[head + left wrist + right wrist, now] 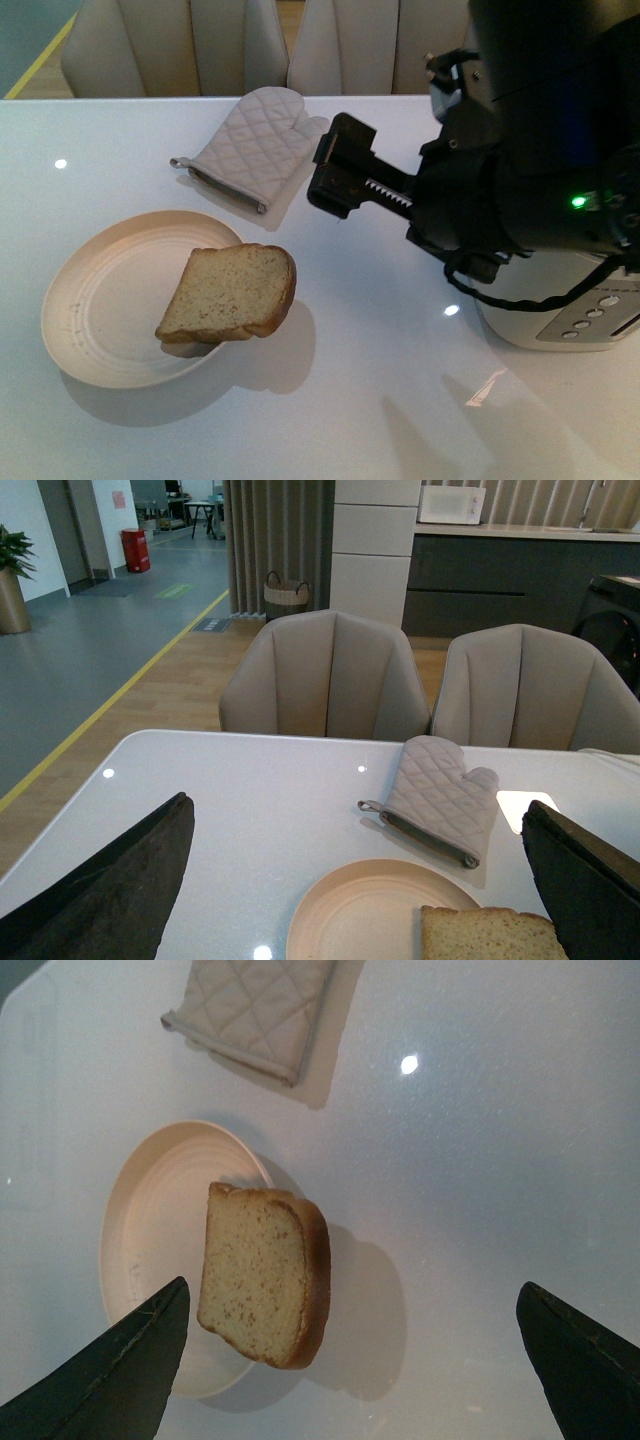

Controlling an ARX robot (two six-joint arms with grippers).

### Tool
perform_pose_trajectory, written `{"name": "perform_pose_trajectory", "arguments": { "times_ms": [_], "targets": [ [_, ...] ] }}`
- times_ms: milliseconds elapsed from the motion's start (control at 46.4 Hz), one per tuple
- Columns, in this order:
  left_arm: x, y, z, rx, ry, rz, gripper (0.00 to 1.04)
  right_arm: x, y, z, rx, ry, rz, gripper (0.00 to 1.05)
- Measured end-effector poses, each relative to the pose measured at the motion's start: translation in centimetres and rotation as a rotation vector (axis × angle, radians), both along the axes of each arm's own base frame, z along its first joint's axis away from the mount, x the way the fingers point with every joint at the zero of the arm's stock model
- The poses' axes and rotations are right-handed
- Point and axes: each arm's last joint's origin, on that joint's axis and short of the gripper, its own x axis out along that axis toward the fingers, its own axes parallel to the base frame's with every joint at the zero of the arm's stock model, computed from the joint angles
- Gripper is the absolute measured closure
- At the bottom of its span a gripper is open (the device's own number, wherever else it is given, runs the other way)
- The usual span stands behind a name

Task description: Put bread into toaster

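The bread (232, 293), a thick light brown slice with a darker crust, rests tilted on the right rim of a cream plate (90, 300) and overhangs the table. My right gripper (342, 172) is open and empty above the table, to the right of and beyond the bread. In the right wrist view the bread (262, 1272) lies between the wide-apart fingers (110, 1370), nearer one of them. My left gripper (350, 900) is open and empty; the bread (490, 935) shows low in its view. The toaster (570, 320) stands at the right, mostly hidden behind my right arm.
A quilted beige oven mitt (255, 145) lies on the white table (360, 400) beyond the plate; it also shows in the left wrist view (435, 795) and the right wrist view (260, 1005). Two beige chairs (170, 45) stand at the table's far edge.
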Motion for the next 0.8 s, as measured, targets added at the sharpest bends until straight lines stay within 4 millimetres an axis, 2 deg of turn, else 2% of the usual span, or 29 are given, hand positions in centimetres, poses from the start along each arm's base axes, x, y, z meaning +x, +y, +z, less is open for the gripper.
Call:
{"name": "perform_pose_trajectory", "arguments": {
  "times_ms": [259, 474, 798],
  "targets": [
    [0.0, 0.0, 0.0, 0.000, 0.000, 0.000, 0.07, 0.9, 1.9, -2.7, 0.040, 0.076, 0.005, 0.09],
    [0.0, 0.0, 0.0, 0.000, 0.000, 0.000, 0.07, 1.2, 3.2, -3.5, 0.090, 0.105, 0.004, 0.09],
    [0.0, 0.0, 0.0, 0.000, 0.000, 0.000, 0.07, 1.8, 4.1, -4.4, 0.129, 0.140, -0.027, 0.09]
  ]
}}
